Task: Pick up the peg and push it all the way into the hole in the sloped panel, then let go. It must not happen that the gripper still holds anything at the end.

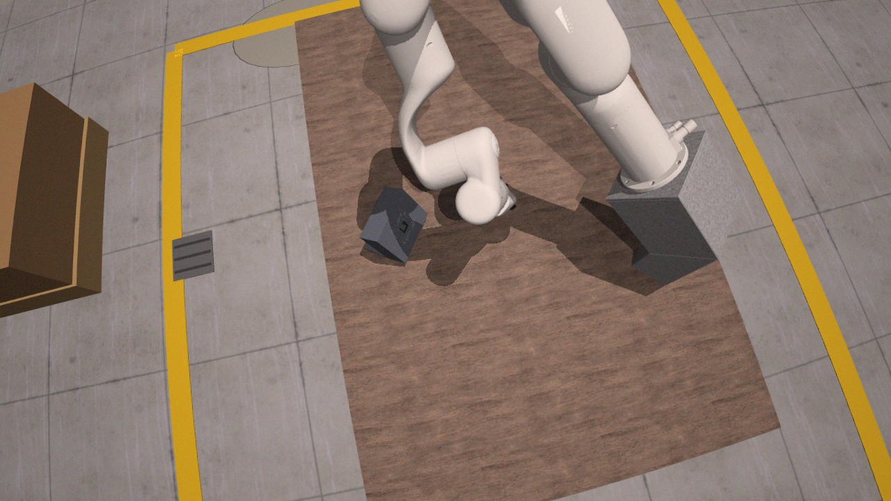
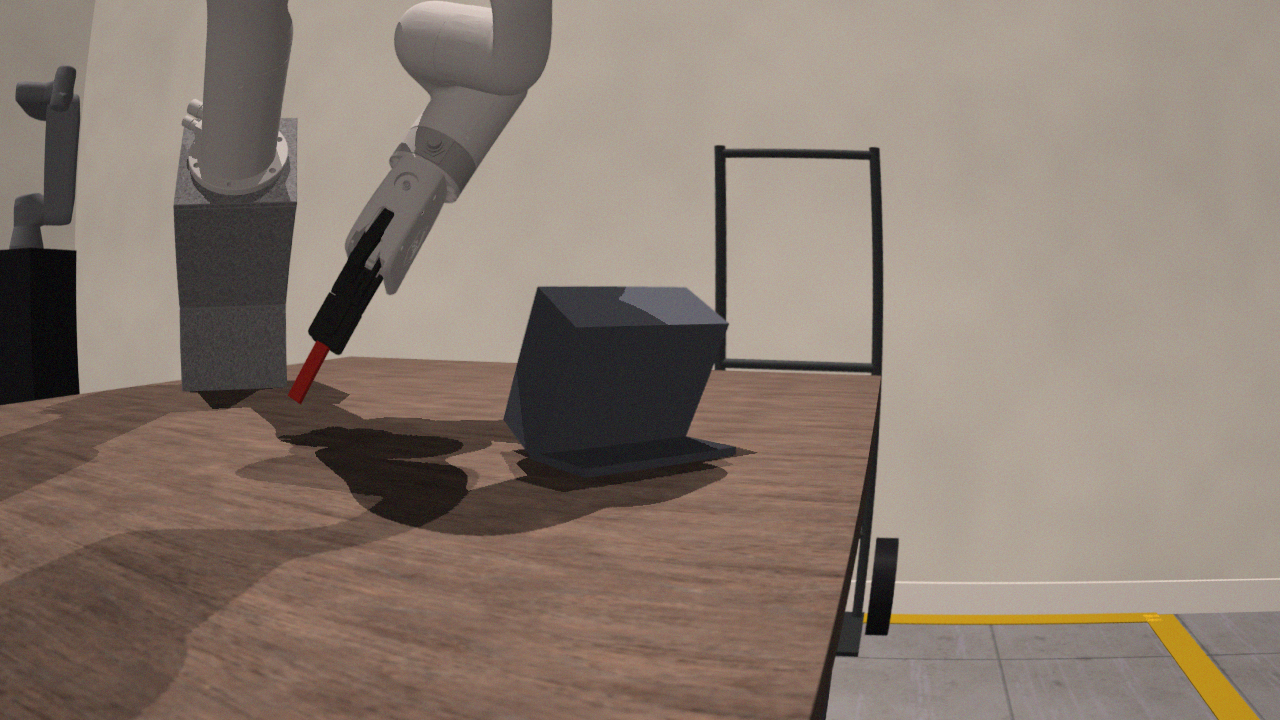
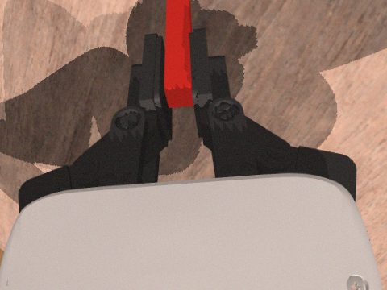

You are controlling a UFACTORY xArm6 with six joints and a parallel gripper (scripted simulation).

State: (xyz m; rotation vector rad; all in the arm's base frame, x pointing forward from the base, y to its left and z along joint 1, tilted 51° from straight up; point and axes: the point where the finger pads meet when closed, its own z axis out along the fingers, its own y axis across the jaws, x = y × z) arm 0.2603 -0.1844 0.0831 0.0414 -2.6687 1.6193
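Note:
My gripper (image 3: pixel 180 55) is shut on a red peg (image 3: pixel 179 45), which sticks out past the black fingertips. In the exterior view the gripper (image 2: pixel 344 313) holds the peg (image 2: pixel 307 372) tilted, its tip down and to the left, a little above the wooden table. The dark grey block with the sloped panel (image 2: pixel 615 368) stands to the right of the gripper. From above, the block (image 1: pixel 393 224) shows a small square hole (image 1: pixel 404 226) in its sloped face. The arm's wrist (image 1: pixel 478 200) is just right of the block and hides the gripper in that view.
The grey pedestal of the arm's base (image 1: pixel 672 211) stands at the table's right side. A black cart handle (image 2: pixel 796 259) rises behind the table's far edge. A brown box (image 1: pixel 43 199) sits on the floor to the left.

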